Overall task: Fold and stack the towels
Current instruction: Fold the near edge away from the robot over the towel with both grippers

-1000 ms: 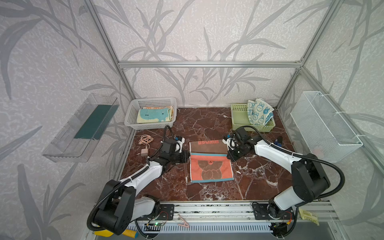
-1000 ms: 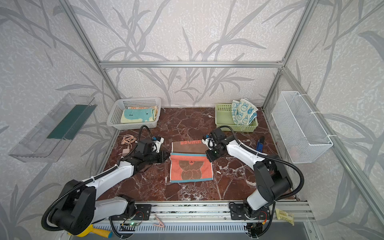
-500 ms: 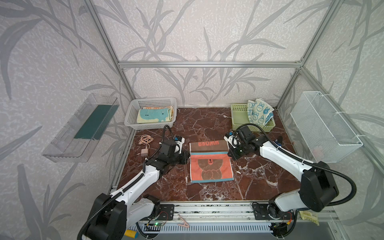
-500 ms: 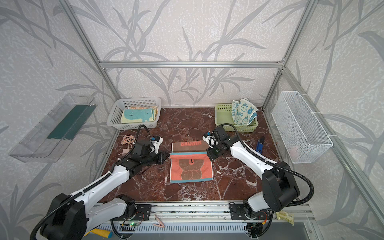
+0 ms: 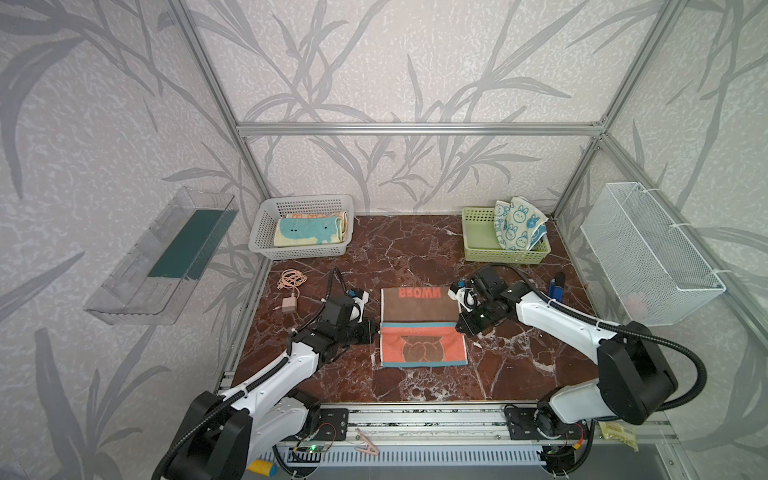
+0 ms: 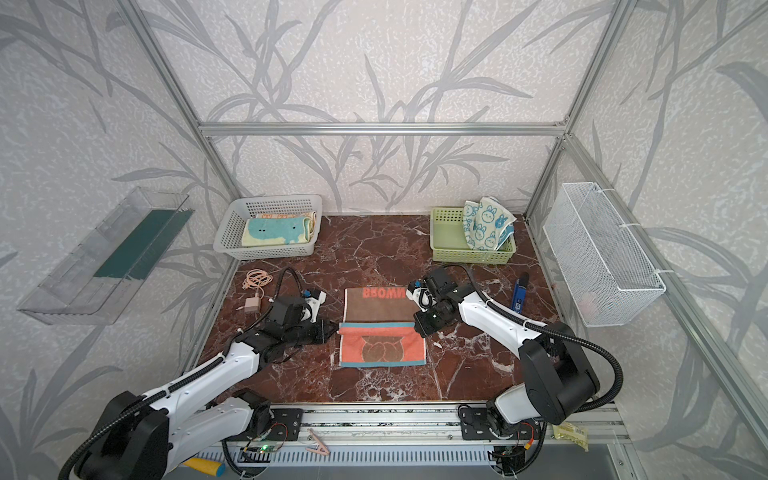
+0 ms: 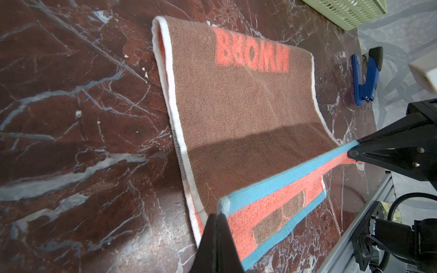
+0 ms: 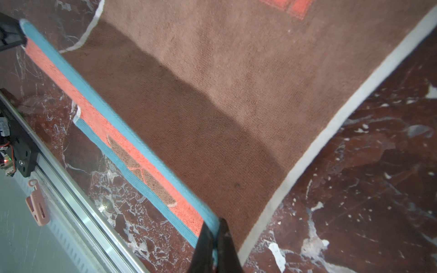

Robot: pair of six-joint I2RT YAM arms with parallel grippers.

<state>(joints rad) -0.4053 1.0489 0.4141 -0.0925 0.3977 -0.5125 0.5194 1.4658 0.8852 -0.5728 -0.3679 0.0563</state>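
An orange towel [image 5: 415, 305] lies mid-table, its far half being folded toward the front with its brown, red-lettered back up. Its near part shows the orange front [image 5: 424, 353] with a blue border and a brown figure. My left gripper [image 5: 376, 332] and right gripper [image 5: 459, 328] are each shut on one corner of the folded-over half's blue edge. That edge is stretched taut between them, lifted above the towel's lower layer. The wrist views show both pinches, with the left gripper [image 7: 218, 214] and the right gripper [image 8: 215, 224] on blue cloth. A teal hippo towel [image 5: 309, 230] and a white bunny towel [image 5: 517, 224] sit in baskets.
A white basket [image 5: 266, 232] stands at the back left and a green basket [image 5: 478, 237] at the back right. A pink cable with charger [image 5: 291, 291] lies left of the orange towel. A blue tool [image 5: 557, 286] lies at the right. A wire basket [image 5: 648, 253] hangs on the right wall.
Both grippers have carried the orange towel's folded-over blue edge toward the table's front. More of the towel's brown back and its letters now shows.
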